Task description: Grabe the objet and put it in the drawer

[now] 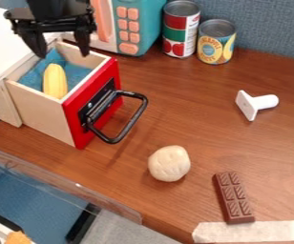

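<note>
While the gripper (63,53) hangs over the open drawer (44,113) at the upper left of the camera view, its two fingers point downward and stand spread apart, with nothing pinched between them. The yellow object (55,82), elongated and rounded, lies inside the drawer on a blue lining (77,72), below the fingers. The drawer has pale wooden walls, a red front and a black looped handle (139,114).

Behind the drawer is a teal toy microwave (145,21) with pink buttons, and just to its right in the view stand a red-and-green can (180,29) and a yellow-labelled can (216,43), both upright. Farther forward on the wooden tabletop (188,100) lie a white flanged piece (257,103), a pale roundish lump (169,163) and a brown chocolate bar (234,197), well apart from the drawer.
</note>
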